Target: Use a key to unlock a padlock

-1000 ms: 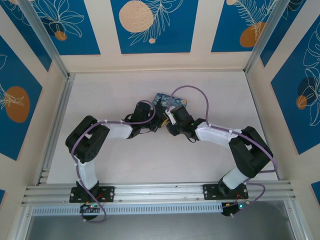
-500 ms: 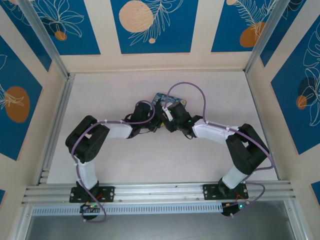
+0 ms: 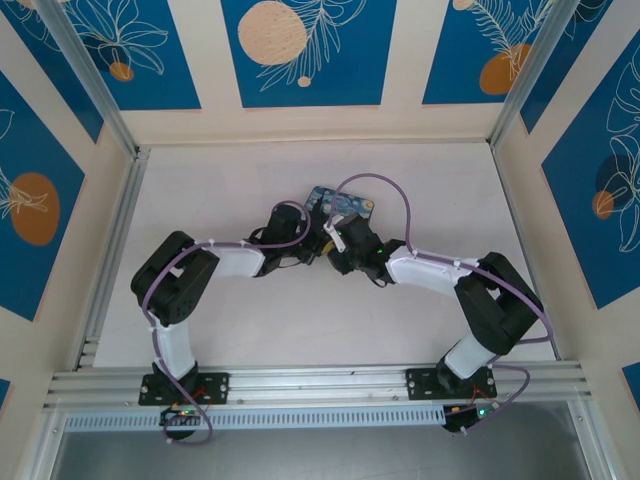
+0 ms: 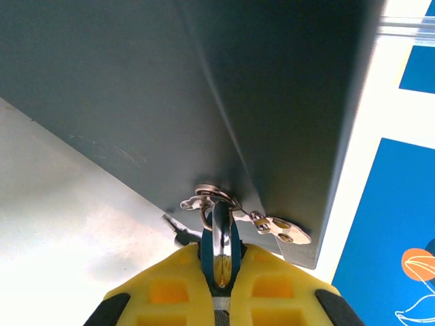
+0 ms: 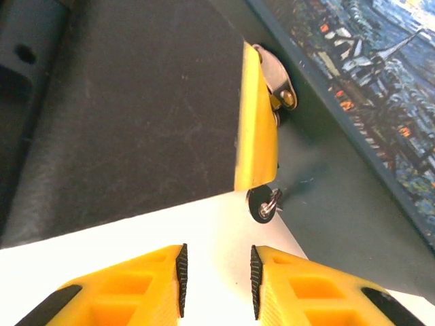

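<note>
Closed tight, the left end effector (image 4: 221, 263) has its yellow fingers (image 4: 170, 285) pinched on the padlock (image 4: 219, 243). The grey shackle stands up in the slit between them, and the blue body is partly hidden inside the grip. The shackle passes through the metal hasp (image 4: 214, 197) on the dark side wall of the painted box (image 4: 136, 102), so the padlock hangs at that wall, up at the lid seam near the box's corner. A small latch plate (image 4: 282, 231) lies just to the right of the hasp.

The right end effector (image 5: 217, 263) is empty. Its two yellow fingers (image 5: 153, 278) are parted by a narrow gap and hover over the white counter (image 5: 115, 234). Just ahead of them, one left finger shows edge-on as a thin yellow slab. At its lower end sits a small round silvery piece with a tiny ring, apparently the key (image 5: 261, 204); whether it sits in the padlock cannot be told. It is above the counter, beside the wall of the box.

From above, both arms bend inward and their wrists meet at the near edge of the box, around the middle of the counter.
</note>
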